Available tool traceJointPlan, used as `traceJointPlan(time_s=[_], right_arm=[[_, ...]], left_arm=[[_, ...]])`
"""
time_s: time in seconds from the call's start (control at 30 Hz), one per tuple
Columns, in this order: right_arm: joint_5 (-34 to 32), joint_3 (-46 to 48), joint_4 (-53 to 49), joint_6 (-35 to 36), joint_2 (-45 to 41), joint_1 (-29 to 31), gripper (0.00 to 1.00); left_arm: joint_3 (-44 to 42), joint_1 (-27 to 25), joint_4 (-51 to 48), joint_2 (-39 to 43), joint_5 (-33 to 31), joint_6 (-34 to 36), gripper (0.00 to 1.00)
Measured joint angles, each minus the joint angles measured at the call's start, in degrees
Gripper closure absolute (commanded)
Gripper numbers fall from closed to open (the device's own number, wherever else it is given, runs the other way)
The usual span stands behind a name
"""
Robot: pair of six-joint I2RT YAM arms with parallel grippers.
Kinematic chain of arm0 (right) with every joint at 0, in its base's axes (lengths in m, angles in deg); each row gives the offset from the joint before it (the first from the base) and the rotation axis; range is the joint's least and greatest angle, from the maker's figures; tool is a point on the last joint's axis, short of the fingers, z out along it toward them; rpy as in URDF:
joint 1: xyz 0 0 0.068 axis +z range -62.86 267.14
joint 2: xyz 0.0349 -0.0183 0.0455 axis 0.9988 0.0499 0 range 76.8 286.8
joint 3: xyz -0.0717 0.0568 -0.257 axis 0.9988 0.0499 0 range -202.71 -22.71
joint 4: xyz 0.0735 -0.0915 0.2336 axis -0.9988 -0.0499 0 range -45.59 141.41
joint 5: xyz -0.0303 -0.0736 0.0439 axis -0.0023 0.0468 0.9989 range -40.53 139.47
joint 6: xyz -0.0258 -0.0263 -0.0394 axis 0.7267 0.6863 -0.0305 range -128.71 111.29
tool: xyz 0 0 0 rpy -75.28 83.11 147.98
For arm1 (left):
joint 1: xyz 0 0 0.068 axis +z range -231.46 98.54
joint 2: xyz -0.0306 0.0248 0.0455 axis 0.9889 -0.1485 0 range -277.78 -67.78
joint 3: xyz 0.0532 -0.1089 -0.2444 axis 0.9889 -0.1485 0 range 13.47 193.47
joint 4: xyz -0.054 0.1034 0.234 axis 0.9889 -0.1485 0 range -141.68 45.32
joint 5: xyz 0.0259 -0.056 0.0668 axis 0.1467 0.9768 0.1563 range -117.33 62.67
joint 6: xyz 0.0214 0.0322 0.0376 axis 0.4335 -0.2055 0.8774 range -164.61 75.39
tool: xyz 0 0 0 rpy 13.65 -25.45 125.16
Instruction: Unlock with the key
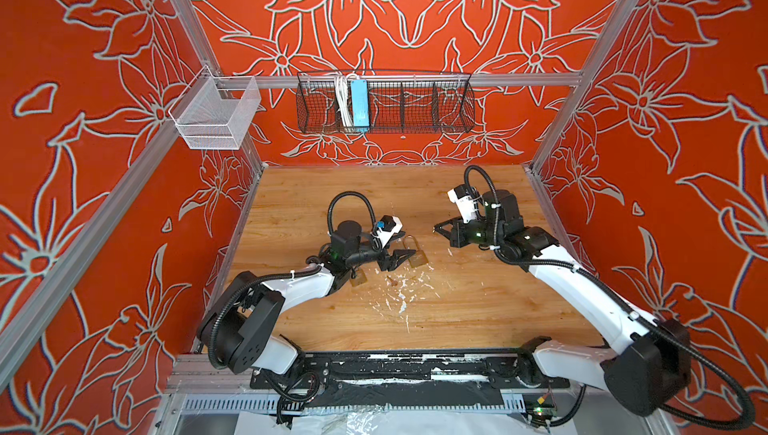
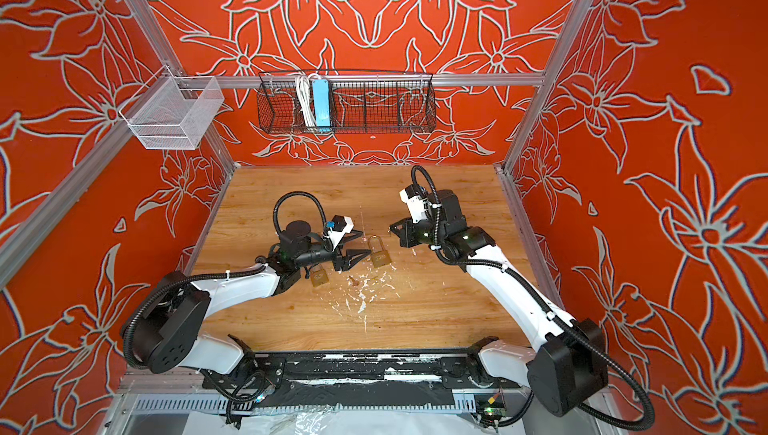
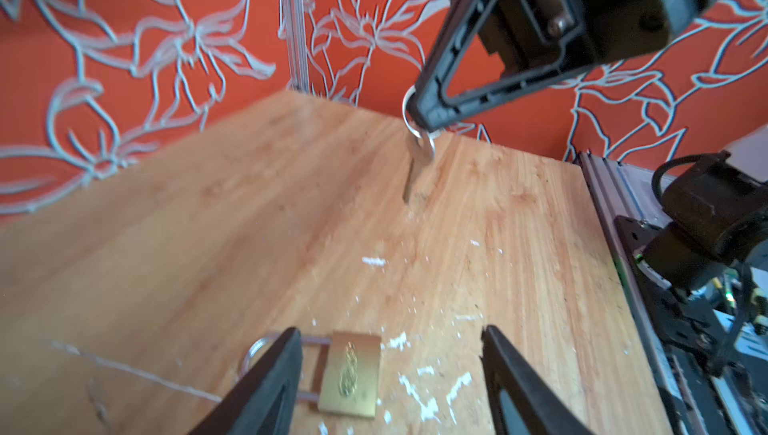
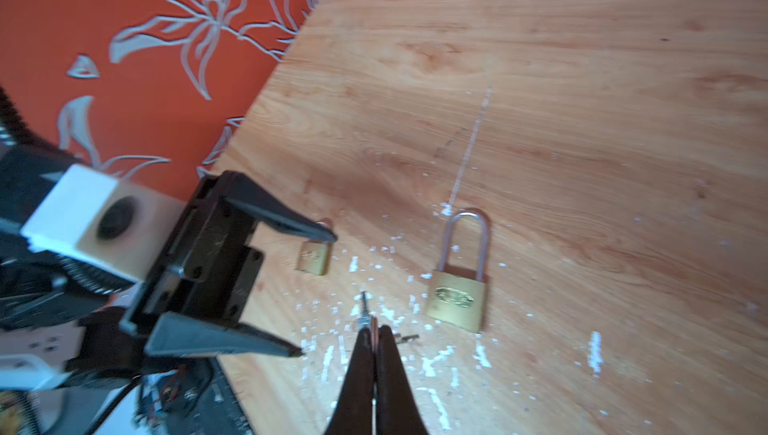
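Note:
A brass padlock with a long shackle (image 1: 417, 255) (image 2: 379, 253) (image 4: 456, 296) lies flat mid-table. My left gripper (image 1: 409, 244) (image 3: 390, 335) (image 4: 318, 296) hovers at it, open. In the left wrist view the padlock (image 3: 351, 374) lies between the fingers, close to one finger that hides part of its shackle. My right gripper (image 1: 436, 227) (image 4: 375, 329) (image 3: 419, 117) is raised to the right and shut on the key's ring. The key (image 3: 415, 167) (image 4: 364, 304) dangles below its tips. A smaller brass padlock (image 1: 358, 277) (image 2: 319, 276) (image 4: 313, 258) lies under the left wrist.
The wooden table (image 1: 457, 308) carries white paint flecks (image 1: 399, 291) near the padlocks. A black wire basket (image 1: 415, 121) with a blue power strip (image 1: 359, 104) hangs on the back rail. A white mesh basket (image 1: 216, 115) hangs at the left. Aluminium posts frame the sides.

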Motion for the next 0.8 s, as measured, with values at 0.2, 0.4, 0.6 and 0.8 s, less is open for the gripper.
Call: traceJointPlan(time_s=[0.2, 0.4, 0.6, 0.8], right_arm=[[1.40, 0.00, 0.50, -3.30, -2.38, 3.32, 1.00], [1.05, 0.00, 1.14, -4.85, -2.58, 5.95, 1.00], [0.24, -0.22, 1.97, -5.64, -1.38, 7.58, 1.00], [-0.90, -0.96, 2.89, -5.90, -0.28, 9.16, 1.00]], left_arm=[[-0.76, -2.12, 4.22, 1.44, -2.54, 3.17, 0.43], [-0.81, -3.30, 4.50, 1.97, -2.69, 4.50, 0.46], [-0.81, -3.87, 3.91, 2.21, -2.27, 5.29, 0.50], [-0.79, -3.93, 3.10, 2.38, -2.25, 5.70, 0.53]])
